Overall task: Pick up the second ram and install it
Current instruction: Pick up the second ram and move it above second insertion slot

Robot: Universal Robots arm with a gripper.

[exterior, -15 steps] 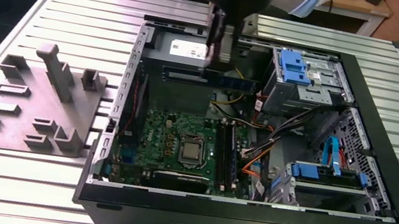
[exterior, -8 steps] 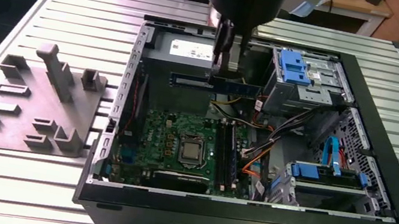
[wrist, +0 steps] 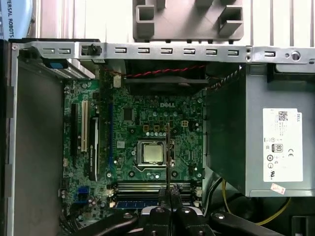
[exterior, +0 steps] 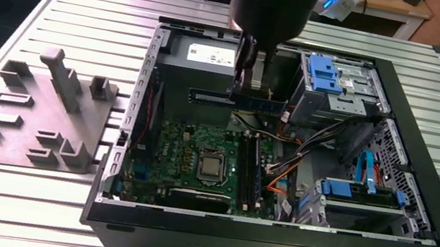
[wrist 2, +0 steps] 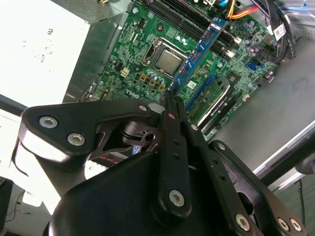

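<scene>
My gripper (exterior: pixel 241 90) hangs over the open computer case (exterior: pixel 419 217), shut on the second ram (exterior: pixel 237 101), a long blue-green stick held level above the case's back half. In the second wrist view the fingertips (wrist 2: pixel 169 105) pinch the middle part of the ram (wrist 2: pixel 197 51), which reaches out over the green motherboard (wrist 2: pixel 142 44). In the first wrist view the ram (wrist: pixel 168 157) shows edge-on as a thin line above the processor socket (wrist: pixel 151 151), with the gripper (wrist: pixel 168 196) just over the black memory slots (wrist: pixel 147 187). The stick is well above the board, touching nothing.
A grey moulded fixture (exterior: pixel 34 112) lies on the slatted table at the exterior view's left. Inside the case stand the power supply (wrist: pixel 266 137), blue-handled drive cages (exterior: pixel 331 75) (exterior: pixel 360 194) and orange and black cables (exterior: pixel 283 174) beside the memory slots (exterior: pixel 252 169).
</scene>
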